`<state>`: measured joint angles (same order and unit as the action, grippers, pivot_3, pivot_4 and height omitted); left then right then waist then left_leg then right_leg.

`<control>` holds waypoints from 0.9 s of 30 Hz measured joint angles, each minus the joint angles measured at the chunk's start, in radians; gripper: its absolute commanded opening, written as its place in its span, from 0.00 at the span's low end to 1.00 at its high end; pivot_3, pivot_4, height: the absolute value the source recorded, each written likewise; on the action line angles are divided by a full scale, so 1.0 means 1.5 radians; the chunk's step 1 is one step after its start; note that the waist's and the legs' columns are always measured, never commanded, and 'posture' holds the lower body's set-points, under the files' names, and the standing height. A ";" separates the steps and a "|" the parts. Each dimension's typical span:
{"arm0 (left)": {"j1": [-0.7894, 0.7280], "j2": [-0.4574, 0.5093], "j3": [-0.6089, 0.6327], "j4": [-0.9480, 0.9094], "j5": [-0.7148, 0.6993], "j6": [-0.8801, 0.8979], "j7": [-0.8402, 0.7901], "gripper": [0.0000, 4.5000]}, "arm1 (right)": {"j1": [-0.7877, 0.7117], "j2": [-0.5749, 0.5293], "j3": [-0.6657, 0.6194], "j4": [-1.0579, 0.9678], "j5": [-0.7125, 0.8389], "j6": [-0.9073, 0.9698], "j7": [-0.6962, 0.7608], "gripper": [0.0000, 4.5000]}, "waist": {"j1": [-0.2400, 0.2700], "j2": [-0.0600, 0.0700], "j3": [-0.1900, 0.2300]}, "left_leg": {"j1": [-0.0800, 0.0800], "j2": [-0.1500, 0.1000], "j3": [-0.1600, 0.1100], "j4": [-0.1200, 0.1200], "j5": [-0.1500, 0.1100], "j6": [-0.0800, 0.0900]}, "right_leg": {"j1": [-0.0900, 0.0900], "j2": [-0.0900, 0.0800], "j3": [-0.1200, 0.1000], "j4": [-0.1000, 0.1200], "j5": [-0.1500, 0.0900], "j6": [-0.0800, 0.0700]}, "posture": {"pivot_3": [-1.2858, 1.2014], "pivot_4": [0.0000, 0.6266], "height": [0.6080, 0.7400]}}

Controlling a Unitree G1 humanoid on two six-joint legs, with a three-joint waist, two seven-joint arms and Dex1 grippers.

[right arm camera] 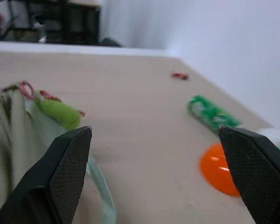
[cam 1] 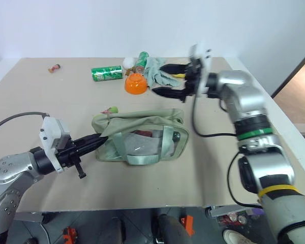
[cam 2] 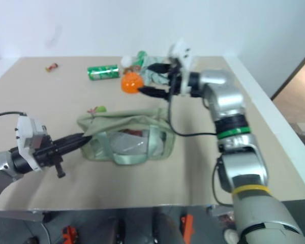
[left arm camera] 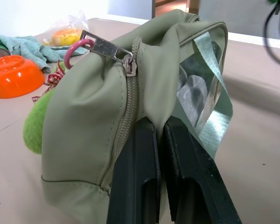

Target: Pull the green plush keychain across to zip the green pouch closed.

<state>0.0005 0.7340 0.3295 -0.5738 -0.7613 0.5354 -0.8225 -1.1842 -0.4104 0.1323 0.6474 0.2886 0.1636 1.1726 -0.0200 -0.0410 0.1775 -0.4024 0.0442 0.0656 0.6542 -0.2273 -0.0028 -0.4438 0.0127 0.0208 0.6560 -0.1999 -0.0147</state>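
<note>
The green pouch (cam 1: 140,134) stands upright near the middle of the table, with its zipper along the top. The metal zip pull (left arm camera: 107,46) sits at the pouch's left end on a pink ring. From that ring hangs the green plush keychain (cam 1: 111,109), which rests on the table just behind that end. My left gripper (cam 1: 99,140) is shut, pinching the fabric at the pouch's left end (left arm camera: 84,121). Above the table behind the pouch's right end, my right gripper (cam 1: 158,79) is open and empty, pointing left. The right wrist view shows the keychain (right arm camera: 60,112) a good way off.
At the back of the table lie a green soda can (cam 1: 107,73), an orange bowl (cam 1: 135,83), a pale grey-green cloth (cam 1: 155,71) and a white ball (cam 1: 128,62). A small red item (cam 1: 54,67) sits at the far left. The table's front edge (cam 1: 142,207) is close.
</note>
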 measured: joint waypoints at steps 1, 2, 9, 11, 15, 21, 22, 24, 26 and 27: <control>0.003 0.000 0.001 -0.005 -0.004 0.005 0.005 0.00 | -0.017 0.022 0.006 0.033 -0.013 -0.029 -0.001 1.00 | 0.000 0.000 0.000 | -0.001 0.000 0.000 0.000 0.000 0.000 | 0.000 0.000 0.000 0.000 0.000 0.000 | 0.52 0.24 1.00; 0.005 0.000 0.001 -0.010 -0.005 0.006 0.007 0.00 | -0.031 0.038 0.008 0.059 -0.023 -0.052 0.000 1.00 | 0.001 0.000 0.000 | -0.001 0.000 -0.001 0.000 0.000 0.000 | 0.000 0.000 0.000 0.000 0.000 0.000 | 0.52 0.24 1.00; 0.019 0.003 -0.001 -0.030 -0.005 0.007 0.014 0.00 | -0.057 0.121 0.036 0.115 -0.055 -0.134 0.061 1.00 | 0.001 0.000 0.000 | -0.001 -0.001 -0.002 0.000 -0.001 -0.002 | 0.000 -0.002 -0.001 -0.001 -0.001 0.001 | 0.52 0.24 1.00; 0.016 0.006 -0.001 -0.030 -0.006 0.009 0.019 0.00 | -0.048 0.122 0.040 0.114 -0.062 -0.147 0.074 1.00 | 0.001 0.000 0.000 | -0.001 -0.001 -0.002 0.001 -0.001 -0.002 | 0.001 -0.002 -0.001 -0.001 -0.001 0.001 | 0.52 0.24 1.00; 0.007 0.014 -0.002 -0.028 -0.007 0.014 0.019 0.00 | -0.026 0.128 0.042 0.114 -0.077 -0.170 0.077 1.00 | 0.000 0.000 0.000 | 0.000 0.000 -0.002 0.001 -0.001 -0.002 | 0.001 -0.002 -0.001 -0.001 0.000 0.001 | 0.52 0.24 1.00; 0.004 0.017 -0.007 -0.028 -0.008 0.020 0.019 0.00 | -0.012 0.148 0.050 0.107 -0.106 -0.203 0.074 1.00 | 0.000 0.000 0.000 | 0.000 0.000 -0.002 0.000 -0.001 -0.002 | 0.001 -0.001 -0.001 -0.001 -0.001 0.000 | 0.52 0.24 1.00; 0.004 0.017 -0.008 -0.028 -0.008 0.021 0.019 0.00 | -0.008 0.151 0.051 0.104 -0.108 -0.207 0.074 1.00 | 0.000 0.000 0.000 | 0.000 0.000 -0.002 0.000 -0.001 -0.002 | 0.001 -0.001 -0.001 -0.001 -0.001 0.000 | 0.52 0.24 1.00; 0.003 0.017 -0.010 -0.028 -0.008 0.021 0.019 0.00 | -0.002 0.155 0.054 0.098 -0.115 -0.219 0.073 1.00 | 0.000 0.000 0.000 | 0.000 0.000 -0.002 0.000 -0.001 -0.002 | 0.001 -0.001 -0.001 -0.001 -0.001 0.000 | 0.52 0.24 1.00; -0.001 0.017 -0.011 -0.028 -0.008 0.023 0.020 0.00 | 0.004 0.159 0.056 0.089 -0.120 -0.230 0.073 1.00 | 0.000 0.000 0.000 | 0.000 0.000 -0.002 0.000 -0.001 -0.002 | 0.001 -0.001 -0.001 -0.001 0.000 0.000 | 0.52 0.24 1.00; -0.002 0.017 -0.011 -0.028 -0.008 0.023 0.021 0.00 | 0.007 0.161 0.057 0.085 -0.121 -0.233 0.073 1.00 | 0.000 0.000 0.000 | 0.000 0.000 -0.002 0.000 -0.001 -0.002 | 0.001 -0.001 -0.001 -0.001 0.000 0.000 | 0.52 0.24 1.00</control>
<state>-0.0027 0.7596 0.3128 -0.6153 -0.7729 0.5699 -0.7915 -1.1734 -0.1685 0.2171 0.7741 0.1072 -0.1853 1.2816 -0.0203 -0.0409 0.1775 -0.4023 0.0448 0.0624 0.6548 -0.2288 -0.0053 -0.4428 0.0112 0.0198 0.6540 -0.2005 -0.0144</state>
